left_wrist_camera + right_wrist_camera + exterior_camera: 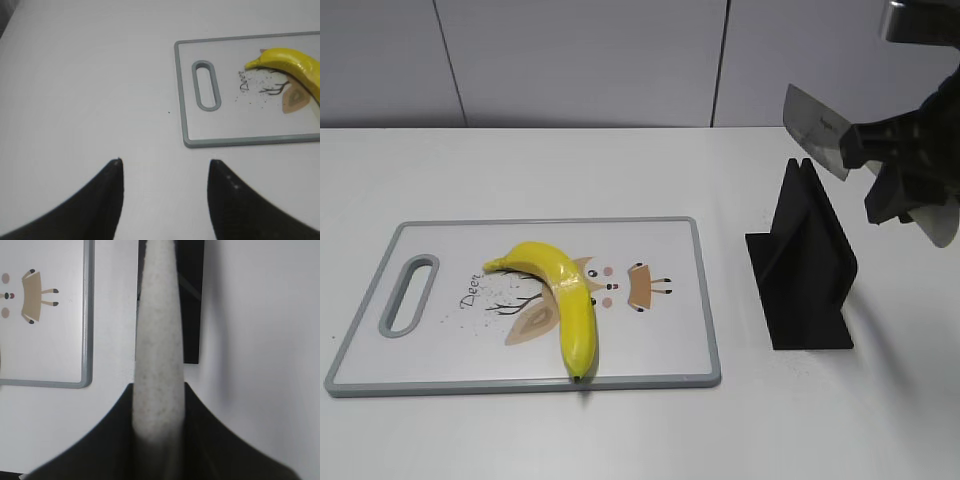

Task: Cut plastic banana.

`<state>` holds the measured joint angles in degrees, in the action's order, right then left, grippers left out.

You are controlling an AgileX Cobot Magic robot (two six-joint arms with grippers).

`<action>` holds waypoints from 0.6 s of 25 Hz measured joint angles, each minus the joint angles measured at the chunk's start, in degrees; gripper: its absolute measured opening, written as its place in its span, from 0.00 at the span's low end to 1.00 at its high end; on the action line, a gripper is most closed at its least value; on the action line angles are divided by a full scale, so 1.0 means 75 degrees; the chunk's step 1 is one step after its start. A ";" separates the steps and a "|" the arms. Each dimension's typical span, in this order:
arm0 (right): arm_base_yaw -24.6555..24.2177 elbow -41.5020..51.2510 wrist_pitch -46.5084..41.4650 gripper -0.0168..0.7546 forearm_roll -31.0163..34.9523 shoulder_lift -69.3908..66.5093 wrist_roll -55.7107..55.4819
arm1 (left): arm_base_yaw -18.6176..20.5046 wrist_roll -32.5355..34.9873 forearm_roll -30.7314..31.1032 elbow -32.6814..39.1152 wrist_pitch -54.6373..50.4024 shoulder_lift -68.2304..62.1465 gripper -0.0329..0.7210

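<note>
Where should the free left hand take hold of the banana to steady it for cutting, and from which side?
Probably the stem end of the plastic banana, coming down from above on the cutting board's handle side. That end lies nearest the open left hand, and holding there leaves the seam and lower half clear for the knife in the right hand.

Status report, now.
Right tool shut on knife, above black stand. Left tool open, empty. Plastic banana whole on board. Path clear.
</note>
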<state>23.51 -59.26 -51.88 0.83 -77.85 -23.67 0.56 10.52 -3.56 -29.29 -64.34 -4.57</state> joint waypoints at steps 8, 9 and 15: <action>0.0000 0.0347 0.0193 0.27 -0.0007 0.0000 -0.0006 | 0.0000 0.0000 -0.0016 0.0085 0.0180 0.0648 0.72; 0.0000 0.0405 0.0191 0.27 -0.0007 0.0000 -0.0006 | 0.0000 0.0000 -0.0016 0.0085 0.0185 0.0648 0.72; 0.0000 0.0722 0.0265 0.27 0.0030 0.0002 -0.0014 | 0.0000 0.0000 -0.0016 0.0085 0.0241 0.0648 0.70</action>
<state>23.51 -53.85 -49.90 1.05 -77.83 -23.78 0.56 10.52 -3.68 -28.65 -62.53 0.28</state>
